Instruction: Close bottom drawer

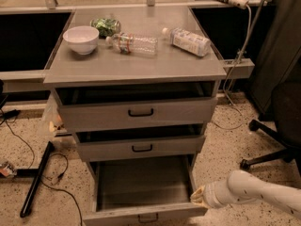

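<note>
The bottom drawer [141,214] of the grey cabinet is pulled far out, showing its empty grey tray [141,182] and a small black handle [147,217] at the frame's lower edge. My gripper [197,197] is at the end of the white arm [263,197] coming in from the lower right. It sits at the drawer's right front corner, beside the tray's right wall. The middle drawer [141,147] and top drawer [138,113] stand slightly open above it.
On the cabinet top [136,65] lie a white bowl [81,39], a green bag [105,26] and two plastic bottles [131,43] [187,40]. An office chair base [268,140] stands right. Cables and a black bar [35,182] lie on the floor left.
</note>
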You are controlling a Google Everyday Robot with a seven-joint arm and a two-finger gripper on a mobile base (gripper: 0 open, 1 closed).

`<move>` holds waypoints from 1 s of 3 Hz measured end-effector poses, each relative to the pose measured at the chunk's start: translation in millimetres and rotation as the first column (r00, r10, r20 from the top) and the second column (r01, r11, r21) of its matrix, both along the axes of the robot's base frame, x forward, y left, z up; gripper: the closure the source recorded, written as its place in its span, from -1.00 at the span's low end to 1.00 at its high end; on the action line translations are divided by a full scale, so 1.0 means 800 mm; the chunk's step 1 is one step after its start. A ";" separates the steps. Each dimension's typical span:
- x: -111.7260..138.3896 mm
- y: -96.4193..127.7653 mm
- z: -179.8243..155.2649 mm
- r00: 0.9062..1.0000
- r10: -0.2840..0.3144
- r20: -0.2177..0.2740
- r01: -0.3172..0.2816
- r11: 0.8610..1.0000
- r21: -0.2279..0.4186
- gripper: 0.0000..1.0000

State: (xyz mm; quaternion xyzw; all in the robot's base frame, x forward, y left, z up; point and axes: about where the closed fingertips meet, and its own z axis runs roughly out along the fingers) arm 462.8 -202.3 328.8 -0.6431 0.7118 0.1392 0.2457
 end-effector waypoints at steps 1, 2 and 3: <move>0.000 0.000 0.003 1.000 0.002 0.002 -0.002 1.000 -0.002 1.00; -0.017 0.002 -0.031 0.999 -0.018 -0.037 0.018 1.000 -0.005 1.00; -0.040 -0.006 -0.089 0.993 -0.076 -0.093 0.079 0.996 0.031 1.00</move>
